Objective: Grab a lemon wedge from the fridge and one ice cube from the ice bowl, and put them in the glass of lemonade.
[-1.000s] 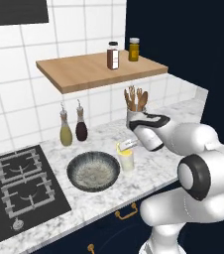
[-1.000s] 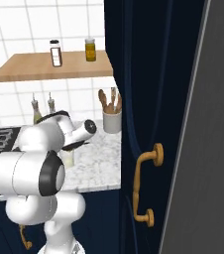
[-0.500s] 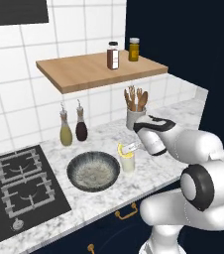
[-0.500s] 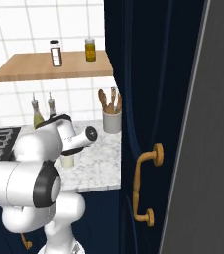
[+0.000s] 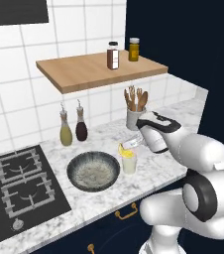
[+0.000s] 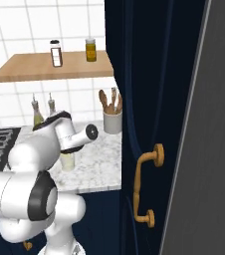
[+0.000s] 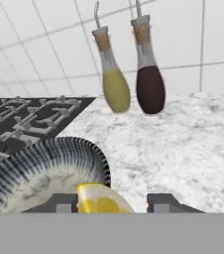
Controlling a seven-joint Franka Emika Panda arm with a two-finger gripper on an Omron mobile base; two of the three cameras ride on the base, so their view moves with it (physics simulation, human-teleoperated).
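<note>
The glass of lemonade (image 5: 129,163) stands on the marble counter just right of the ice bowl (image 5: 93,171). A bright yellow lemon wedge (image 5: 125,150) sits at the glass's mouth. My gripper (image 5: 130,145) reaches in from the right, just above the glass. In the hand view the lemon wedge (image 7: 102,201) lies between the two finger tips of the gripper (image 7: 109,201), with a gap on the right side, so the jaws stand open. The ice bowl (image 7: 44,158) lies just beyond it, ribbed outside and whitish inside. From the right base, my arm hides only the top of the glass (image 6: 67,162).
Two oil bottles (image 5: 73,128) stand against the tiled wall, a cup of wooden utensils (image 5: 134,111) behind my hand, and the hob (image 5: 20,183) at left. A wooden shelf (image 5: 91,69) hangs overhead. A navy cabinet with a gold handle (image 6: 147,187) and a grey panel (image 6: 209,149) stand at right.
The jaws have parted around the lemon wedge, which rests at the mouth of the glass. The hand has hardly shifted.
</note>
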